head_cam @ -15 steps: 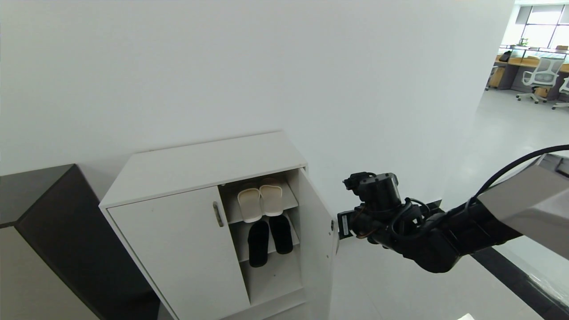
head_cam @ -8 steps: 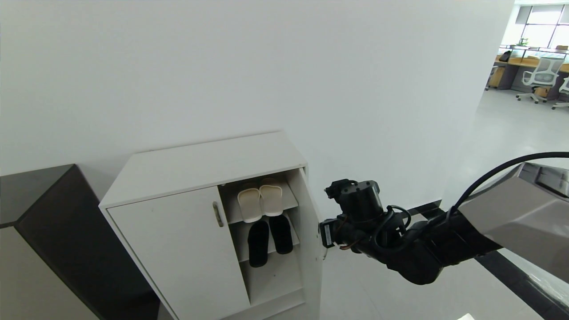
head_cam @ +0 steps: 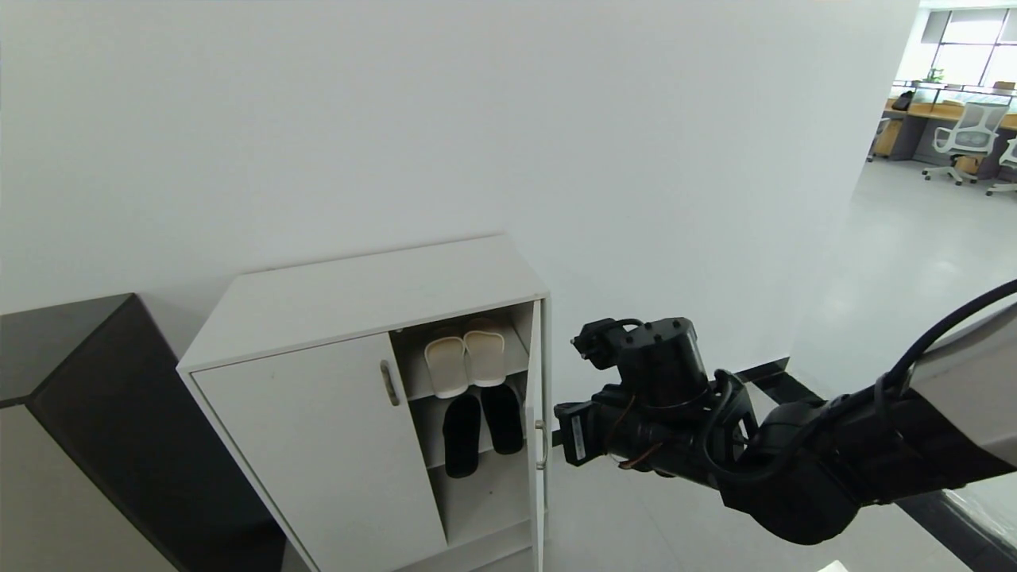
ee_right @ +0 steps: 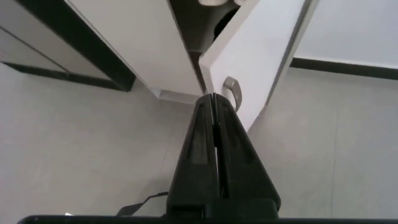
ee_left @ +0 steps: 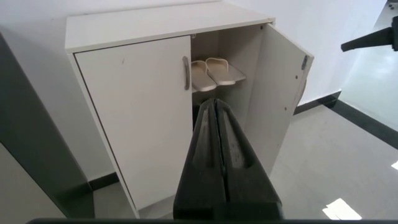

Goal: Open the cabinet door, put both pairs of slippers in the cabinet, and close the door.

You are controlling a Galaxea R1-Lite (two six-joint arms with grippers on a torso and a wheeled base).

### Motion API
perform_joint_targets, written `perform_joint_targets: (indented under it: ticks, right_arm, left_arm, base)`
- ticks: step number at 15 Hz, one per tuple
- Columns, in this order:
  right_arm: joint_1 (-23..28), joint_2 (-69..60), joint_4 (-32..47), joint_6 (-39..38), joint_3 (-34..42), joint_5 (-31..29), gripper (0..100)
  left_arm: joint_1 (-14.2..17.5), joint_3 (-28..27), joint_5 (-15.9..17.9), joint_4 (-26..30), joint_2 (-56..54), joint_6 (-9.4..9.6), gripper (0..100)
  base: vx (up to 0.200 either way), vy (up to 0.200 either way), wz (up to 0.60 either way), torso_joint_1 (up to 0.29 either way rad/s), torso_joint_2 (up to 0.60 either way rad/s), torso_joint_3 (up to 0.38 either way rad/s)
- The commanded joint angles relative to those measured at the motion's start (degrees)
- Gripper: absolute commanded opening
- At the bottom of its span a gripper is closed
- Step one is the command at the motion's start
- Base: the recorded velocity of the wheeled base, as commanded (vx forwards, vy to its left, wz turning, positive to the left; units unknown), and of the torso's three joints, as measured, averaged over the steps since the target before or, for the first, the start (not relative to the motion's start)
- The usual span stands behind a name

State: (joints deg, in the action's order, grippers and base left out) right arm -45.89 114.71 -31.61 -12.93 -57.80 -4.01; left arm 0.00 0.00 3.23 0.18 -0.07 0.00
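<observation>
Right tool [ee_right: 214, 99] shut, empty, tip at outer face of ajar right door [ee_right: 261, 50], beside handle [ee_right: 231, 87]; cabinet [head_cam: 357, 294] lies to its left.

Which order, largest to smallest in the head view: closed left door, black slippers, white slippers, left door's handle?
1. closed left door
2. black slippers, marginally larger than the next
3. white slippers
4. left door's handle
</observation>
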Motion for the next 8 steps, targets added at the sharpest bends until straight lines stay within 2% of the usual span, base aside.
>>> perform_joint_targets:
  ticks: [1,4,8]
  right_arm:
    - [-0.2,-1.9,-0.1,0.5,1.2,0.1,0]
    - [-0.2,-1.9,-0.7,1.8,2.0,0.0,0]
    - [-0.2,-1.9,-0.7,1.8,2.0,-0.1,0]
  left_arm:
    - [0.0,0.0,0.0,0.0,0.1,0.0,0]
    - [0.0,0.0,0.0,0.0,0.1,0.0,0]
    - [0.0,0.0,0.0,0.0,0.1,0.0,0]
  base:
    - [0.0,0.0,0.0,0.0,0.0,0.0]
    - [0.0,0.0,0.0,0.0,0.0,0.0]
    - [0.0,0.0,0.6,0.0,0.0,0.002]
